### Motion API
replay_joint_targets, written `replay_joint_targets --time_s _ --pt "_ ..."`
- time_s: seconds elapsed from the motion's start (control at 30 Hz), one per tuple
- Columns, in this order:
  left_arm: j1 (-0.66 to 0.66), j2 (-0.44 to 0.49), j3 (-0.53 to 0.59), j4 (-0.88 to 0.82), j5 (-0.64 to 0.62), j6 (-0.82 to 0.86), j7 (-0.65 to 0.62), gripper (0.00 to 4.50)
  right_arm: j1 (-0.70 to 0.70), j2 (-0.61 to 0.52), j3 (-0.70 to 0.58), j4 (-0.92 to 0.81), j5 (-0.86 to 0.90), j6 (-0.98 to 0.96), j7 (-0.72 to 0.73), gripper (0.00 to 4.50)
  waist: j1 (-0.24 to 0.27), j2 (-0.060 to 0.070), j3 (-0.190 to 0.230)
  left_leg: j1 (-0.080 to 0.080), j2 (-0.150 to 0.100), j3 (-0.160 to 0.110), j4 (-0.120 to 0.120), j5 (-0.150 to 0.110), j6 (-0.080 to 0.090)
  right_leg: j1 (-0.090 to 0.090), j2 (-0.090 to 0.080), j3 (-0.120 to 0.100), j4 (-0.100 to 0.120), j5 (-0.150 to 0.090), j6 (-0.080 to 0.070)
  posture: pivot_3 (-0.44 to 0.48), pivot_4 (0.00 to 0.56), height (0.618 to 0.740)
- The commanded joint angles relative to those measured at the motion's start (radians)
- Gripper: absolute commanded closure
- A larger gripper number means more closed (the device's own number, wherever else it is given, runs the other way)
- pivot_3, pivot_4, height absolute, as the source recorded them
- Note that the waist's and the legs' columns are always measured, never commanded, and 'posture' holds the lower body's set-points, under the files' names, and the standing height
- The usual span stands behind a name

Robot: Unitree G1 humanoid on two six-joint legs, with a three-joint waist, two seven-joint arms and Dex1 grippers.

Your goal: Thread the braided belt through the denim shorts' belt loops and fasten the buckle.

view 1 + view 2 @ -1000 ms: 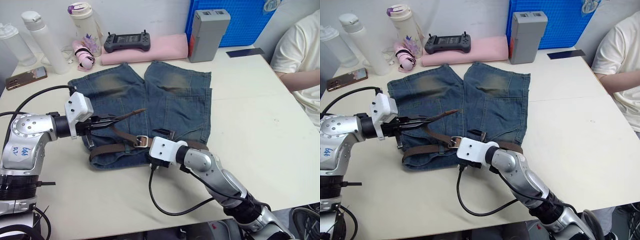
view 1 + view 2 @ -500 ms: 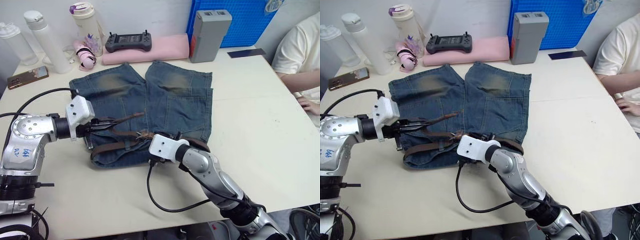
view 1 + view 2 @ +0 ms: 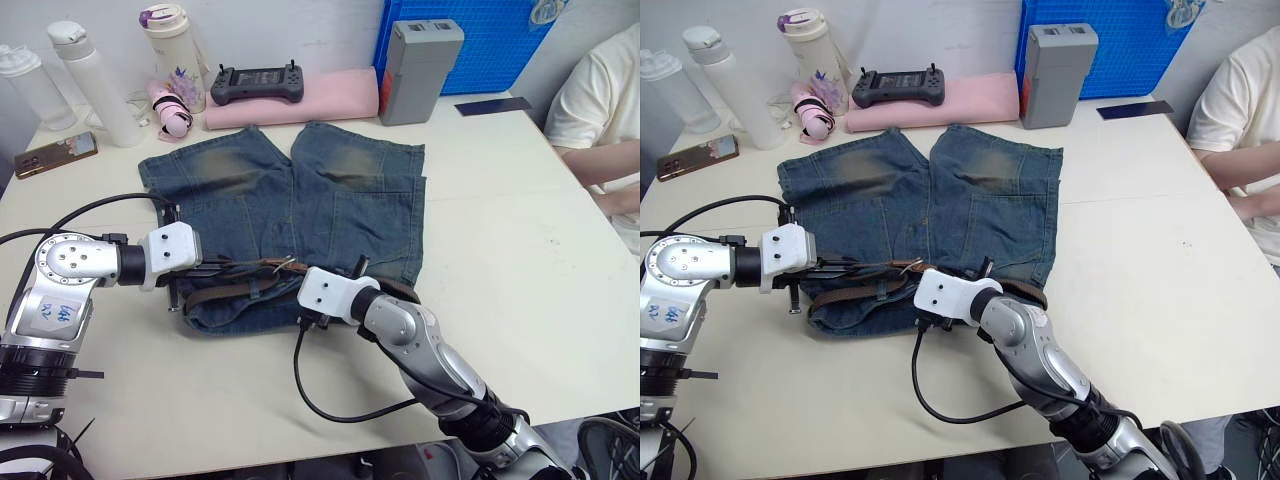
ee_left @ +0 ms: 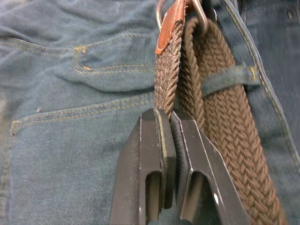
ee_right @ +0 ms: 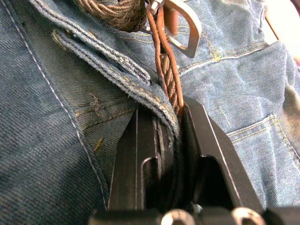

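Observation:
The denim shorts [image 3: 340, 200] lie flat in the middle of the table, waistband toward me. The braided belt [image 3: 222, 295] runs along the waistband under a belt loop [image 4: 229, 77]. My left gripper [image 3: 228, 268] is shut on a stretch of the belt [image 4: 165, 79] just short of the silver buckle [image 3: 284, 266]. My right gripper [image 3: 981, 268] sits at the waistband to the right of the buckle. In the right wrist view it [image 5: 161, 123] is shut on the belt together with a fold of the denim edge, and the buckle [image 5: 185, 27] is just beyond its fingertips.
At the back stand several bottles [image 3: 92, 85], a phone [image 3: 55, 153], a controller [image 3: 254, 82] on a pink pad [image 3: 330, 95], a grey box [image 3: 420, 68] and a blue crate [image 3: 490, 45]. A person's arm [image 3: 600, 165] rests at the table's right edge.
My left gripper has come down with the belt. My right gripper has closed on the belt at the waistband.

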Motion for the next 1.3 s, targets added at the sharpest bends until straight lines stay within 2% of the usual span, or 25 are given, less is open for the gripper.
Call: replay_joint_targets --time_s 0.03,0.57,0.87,1.03,1.07,1.1,1.13,1.17,1.27,1.3 --pt "-0.027 0.022 -0.001 0.016 0.018 -0.045 -0.011 4.50 -0.012 0.001 -0.017 -0.011 -0.024 -0.021 -0.013 4.47 0.000 0.000 0.000 0.000 0.000 0.000 0.000 0.000 0.000 0.000 0.000 0.000 0.000 0.000 0.000 0.000 0.150 0.705" --pt "-0.158 -0.047 -0.098 0.103 0.056 -0.133 -0.038 4.50 -0.014 0.001 -0.016 0.000 -0.034 -0.057 -0.007 4.47 0.000 -0.001 0.000 0.000 0.000 0.000 0.001 0.000 0.000 0.000 0.000 0.000 0.001 0.000 0.000 0.000 0.150 0.705" --pt "-0.184 -0.207 -0.181 0.107 0.081 -0.120 0.013 4.50 -0.014 -0.004 -0.021 0.011 -0.023 -0.063 0.024 4.47 0.001 -0.002 -0.001 0.000 0.000 0.000 0.002 0.000 0.000 0.000 0.000 0.000 0.001 0.000 0.000 0.000 0.150 0.705" --pt "-0.205 -0.292 -0.208 0.134 0.105 -0.119 0.060 4.50 0.012 -0.074 -0.032 -0.018 0.006 -0.043 0.125 4.47 0.002 -0.003 -0.002 0.000 0.000 -0.001 0.002 0.000 0.000 0.000 0.000 0.000 0.002 0.000 0.000 0.000 0.150 0.705" --pt "-0.206 -0.304 -0.212 0.135 0.108 -0.117 0.065 4.50 0.020 -0.088 -0.043 -0.029 0.015 -0.037 0.140 3.50 0.004 -0.003 -0.002 0.000 -0.001 -0.001 0.002 0.000 0.000 0.001 0.000 0.000 0.002 0.000 0.000 0.000 0.150 0.705" --pt "-0.204 -0.321 -0.222 0.137 0.111 -0.114 0.069 4.50 0.030 -0.100 -0.062 -0.050 0.040 -0.009 0.171 3.09 0.005 -0.003 -0.002 0.000 -0.001 -0.001 0.002 0.000 0.001 0.001 -0.001 0.000 0.001 0.000 0.000 0.000 0.150 0.705" --pt "-0.201 -0.337 -0.230 0.141 0.114 -0.112 0.075 4.50 0.033 -0.113 -0.083 -0.068 0.053 0.017 0.194 2.87 0.006 -0.003 -0.002 0.000 -0.001 -0.001 0.002 0.000 0.001 0.001 -0.001 0.000 0.001 0.000 0.000 0.000 0.150 0.705" --pt "-0.199 -0.349 -0.236 0.143 0.116 -0.110 0.079 4.50 0.035 -0.123 -0.097 -0.081 0.062 0.035 0.210 2.34 0.008 -0.003 -0.002 0.000 -0.001 -0.001 0.003 0.000 0.001 0.001 -0.001 -0.001 0.001 0.000 0.000 0.000 0.150 0.705" --pt "-0.178 -0.373 -0.244 0.155 0.124 -0.116 0.091 4.50 0.040 -0.147 -0.192 -0.194 0.154 0.149 0.294 1.13 0.016 -0.004 -0.002 0.000 -0.001 -0.001 0.004 0.000 0.001 0.002 -0.001 -0.001 0.001 0.000 0.000 0.000 0.150 0.705" --pt "-0.172 -0.378 -0.245 0.155 0.125 -0.116 0.093 4.50 0.042 -0.155 -0.226 -0.232 0.187 0.186 0.321 1.13 0.020 -0.004 -0.002 0.000 -0.001 -0.001 0.004 0.000 0.001 0.002 -0.001 -0.001 0.001 0.000 0.000 0.000 0.150 0.705"
